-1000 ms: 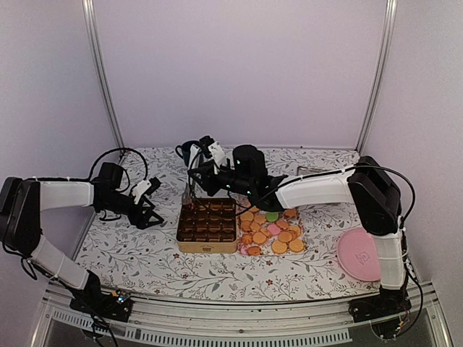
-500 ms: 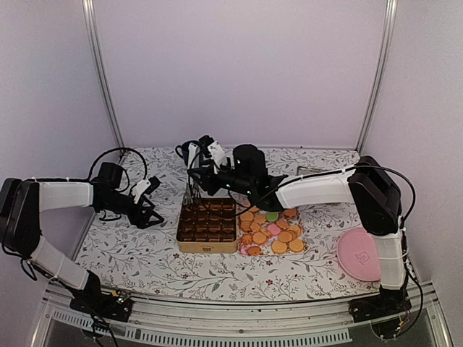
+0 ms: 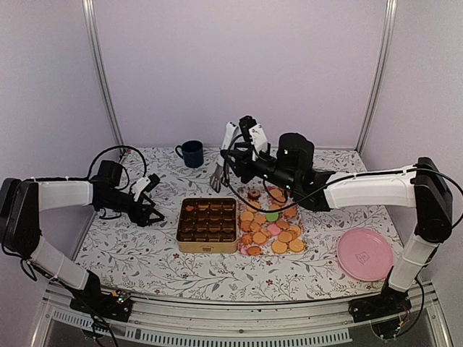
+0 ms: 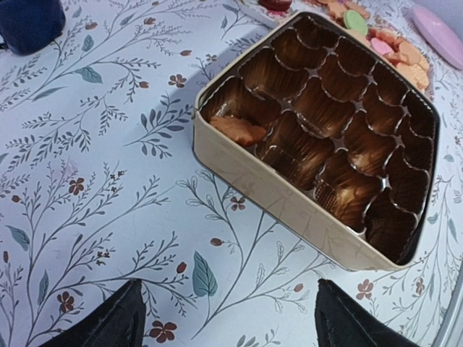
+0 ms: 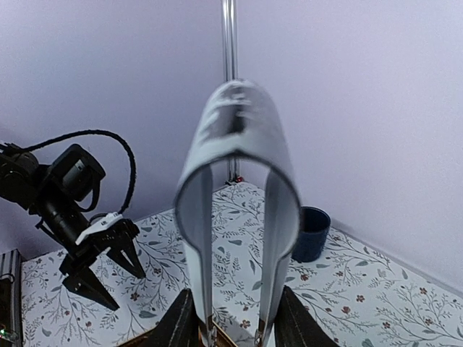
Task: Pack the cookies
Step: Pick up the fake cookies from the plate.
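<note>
The cookies [image 3: 271, 230] lie in a heap of orange, pink, green and brown rounds just right of the gold tin [image 3: 207, 248]. In the left wrist view the tin [image 4: 289, 210] shows brown cups, with an orange cookie [image 4: 239, 130] in a corner cup. My right gripper [image 3: 242, 141] is shut on metal tongs [image 3: 217, 179], which hang over the table beyond the tin's far right corner. In the right wrist view the tongs [image 5: 239, 144] loop upward from my right gripper [image 5: 235, 322]. My left gripper [image 3: 148, 206] stands open left of the tin, with nothing between the fingers of my left gripper [image 4: 224, 325].
A dark blue mug [image 3: 192, 153] stands at the back, left of the right arm. A pink plate [image 3: 364, 254] lies at the front right. A floral cloth covers the table. Metal posts rise at both back corners.
My right arm has swung right and lifted the tongs away from the tin's far left corner, uncovering the mug. The left arm has not moved.
</note>
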Tool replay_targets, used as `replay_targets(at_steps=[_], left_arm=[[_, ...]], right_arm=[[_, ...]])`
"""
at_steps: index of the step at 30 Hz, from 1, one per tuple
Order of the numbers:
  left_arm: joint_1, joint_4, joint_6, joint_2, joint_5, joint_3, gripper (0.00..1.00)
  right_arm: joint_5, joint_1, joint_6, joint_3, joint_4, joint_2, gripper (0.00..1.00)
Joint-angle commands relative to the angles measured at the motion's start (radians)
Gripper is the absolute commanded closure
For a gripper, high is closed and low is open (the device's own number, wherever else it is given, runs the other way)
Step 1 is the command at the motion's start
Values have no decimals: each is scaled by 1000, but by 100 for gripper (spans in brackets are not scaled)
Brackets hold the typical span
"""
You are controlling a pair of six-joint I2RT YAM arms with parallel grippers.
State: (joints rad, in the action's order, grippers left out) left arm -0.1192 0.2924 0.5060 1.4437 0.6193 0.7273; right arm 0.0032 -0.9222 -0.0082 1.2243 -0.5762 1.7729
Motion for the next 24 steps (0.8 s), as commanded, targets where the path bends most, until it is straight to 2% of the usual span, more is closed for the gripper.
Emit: replay_targets(at_steps=[1, 9, 24], left_arm=[[8, 18, -3, -10, 16, 33, 19], [7, 32, -8, -10, 32, 60, 19], [6, 30, -28, -8, 59, 55, 19]], right_arm=[[87, 33, 4, -137, -36, -111, 65], [138, 51, 43, -330, -19, -262, 64], [131, 30, 123, -492, 92, -414, 62]])
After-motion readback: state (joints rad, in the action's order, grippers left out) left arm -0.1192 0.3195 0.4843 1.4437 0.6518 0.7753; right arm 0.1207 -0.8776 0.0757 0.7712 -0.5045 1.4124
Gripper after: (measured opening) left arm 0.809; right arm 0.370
